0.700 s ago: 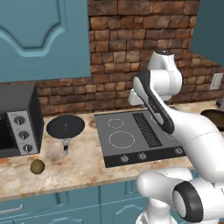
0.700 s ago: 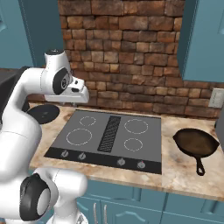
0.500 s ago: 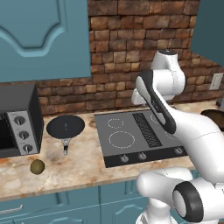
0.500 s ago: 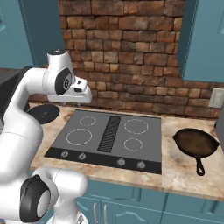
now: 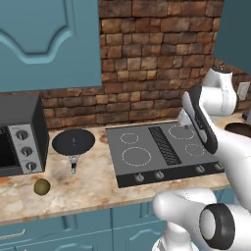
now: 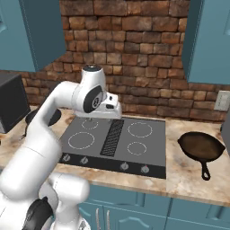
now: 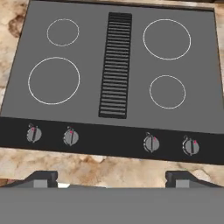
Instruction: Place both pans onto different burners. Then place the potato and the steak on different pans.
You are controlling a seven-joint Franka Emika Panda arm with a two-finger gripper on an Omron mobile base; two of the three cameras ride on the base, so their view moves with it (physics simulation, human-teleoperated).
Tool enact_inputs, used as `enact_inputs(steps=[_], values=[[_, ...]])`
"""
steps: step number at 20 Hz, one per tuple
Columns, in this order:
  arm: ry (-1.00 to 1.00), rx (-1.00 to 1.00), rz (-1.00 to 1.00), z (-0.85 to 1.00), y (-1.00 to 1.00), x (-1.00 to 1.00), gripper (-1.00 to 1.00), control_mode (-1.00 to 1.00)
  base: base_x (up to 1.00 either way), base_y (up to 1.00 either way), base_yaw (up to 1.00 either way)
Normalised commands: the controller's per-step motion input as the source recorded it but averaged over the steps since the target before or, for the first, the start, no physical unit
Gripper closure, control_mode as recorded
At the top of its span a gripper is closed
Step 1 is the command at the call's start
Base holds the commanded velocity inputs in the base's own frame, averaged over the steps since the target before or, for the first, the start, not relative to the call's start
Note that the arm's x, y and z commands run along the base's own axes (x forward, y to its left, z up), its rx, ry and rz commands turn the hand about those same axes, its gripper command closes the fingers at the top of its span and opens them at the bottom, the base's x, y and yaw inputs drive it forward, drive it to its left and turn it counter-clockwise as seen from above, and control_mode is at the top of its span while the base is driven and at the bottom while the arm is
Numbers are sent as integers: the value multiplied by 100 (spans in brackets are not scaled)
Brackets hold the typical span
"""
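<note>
Little changed since earlier frames: arm a touch further along over cooktop [image 7: 87, 109], pans and potato unmoved. Gripper [image 7: 111, 178] jaws spread wide, holding nothing, above cooktop's front knob strip; four thin white burner rings beyond tips. Matte-black pan [image 5: 73, 142] on counter left of cooktop, thin grey handle pointing toward front edge. Brown skillet [image 6: 201, 146] right of cooktop, black handle also frontward. Olive potato [image 5: 42, 186] near front-left counter edge.
</note>
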Motion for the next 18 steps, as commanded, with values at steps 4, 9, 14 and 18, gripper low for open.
enact_inputs(steps=[4,9,14,18], values=[[25,0,-8,-7,-100,-1,-100,-100,0,0,0],[38,1,-13,-1,-100,1,-100,-100,0,0,0],[18,0,-10,-44,-100,0,-100,-100,0,0,0],[-1,0,-6,-66,-100,0,-100,-100,0,0,0]])
